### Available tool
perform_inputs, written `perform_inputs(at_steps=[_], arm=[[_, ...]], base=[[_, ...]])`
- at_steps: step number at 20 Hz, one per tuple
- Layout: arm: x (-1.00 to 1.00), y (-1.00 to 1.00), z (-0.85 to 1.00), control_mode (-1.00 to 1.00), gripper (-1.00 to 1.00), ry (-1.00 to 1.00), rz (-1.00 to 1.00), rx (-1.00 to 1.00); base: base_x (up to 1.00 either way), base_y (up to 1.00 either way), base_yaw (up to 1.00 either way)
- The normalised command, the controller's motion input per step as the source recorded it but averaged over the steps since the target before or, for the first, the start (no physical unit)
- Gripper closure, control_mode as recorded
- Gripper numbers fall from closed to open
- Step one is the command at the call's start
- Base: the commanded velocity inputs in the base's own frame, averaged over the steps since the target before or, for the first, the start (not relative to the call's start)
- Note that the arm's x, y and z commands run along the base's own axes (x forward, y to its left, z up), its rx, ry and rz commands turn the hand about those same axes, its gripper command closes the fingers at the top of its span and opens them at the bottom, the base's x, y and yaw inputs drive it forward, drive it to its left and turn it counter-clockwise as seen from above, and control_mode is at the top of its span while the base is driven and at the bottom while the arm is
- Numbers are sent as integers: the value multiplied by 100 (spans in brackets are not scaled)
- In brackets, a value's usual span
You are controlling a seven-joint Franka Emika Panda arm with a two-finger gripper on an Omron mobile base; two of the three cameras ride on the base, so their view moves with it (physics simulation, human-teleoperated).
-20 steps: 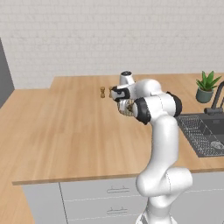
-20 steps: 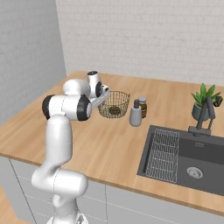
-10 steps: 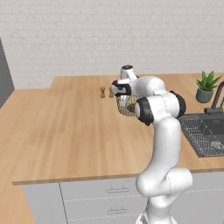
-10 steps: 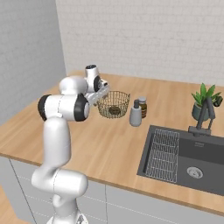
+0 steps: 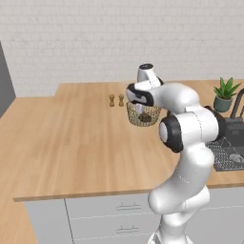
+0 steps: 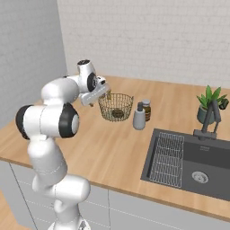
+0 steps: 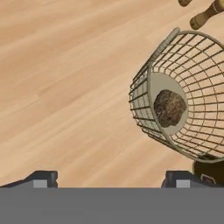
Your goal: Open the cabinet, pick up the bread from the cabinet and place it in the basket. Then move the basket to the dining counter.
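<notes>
**A:** Where is the bread sitting?

**B:** The small, lumpy dark-brown loaf of bread [image 7: 169, 108] is lying on the solid beige base of the round tan open-mesh wire basket [image 7: 144, 94], and the basket is standing on the broad light-wood bench [image 5: 62, 138]. In the hand view the basket is lying toward three o'clock, with two small wooden shakers [image 5: 116, 100] just past it near one o'clock.

**A:** And the claw?

**B:** The claw [image 7: 109, 177] is hovering over bare wood beside the basket. Its two dark fingertips [image 7: 41, 178] are standing well apart, spread and pinching nothing. In the right base view the claw [image 6: 102, 91] is hanging just beside the basket's rim at about nine o'clock.

**A:** How is the basket likely to handle?

**B:** I'm judging it light and fairly stiff, though thin wire may be flexing a little under a pinch. The smooth wire is probably slippery, so a shallow grip could be sliding off. The loaf is loose inside and may be rolling if the basket tilts.

**A:** Where to take hold?

**B:** I'm favouring the thicker top rim on the near side, one finger inside and one outside the mesh wall, keeping it level. A grey soap bottle [image 6: 139, 117] and a grey-lidded jar [image 6: 146, 109] are standing near the far side, so I'm avoiding that edge.
</notes>
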Motion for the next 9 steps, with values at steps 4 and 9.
perform_inputs(at_steps=[4, 9], arm=[[-100, 0, 0, -100, -100, -9, -22, 0], [-100, 0, 6, -100, -100, -2, -23, 3]], base=[[0, 0, 0], [0, 0, 0]])
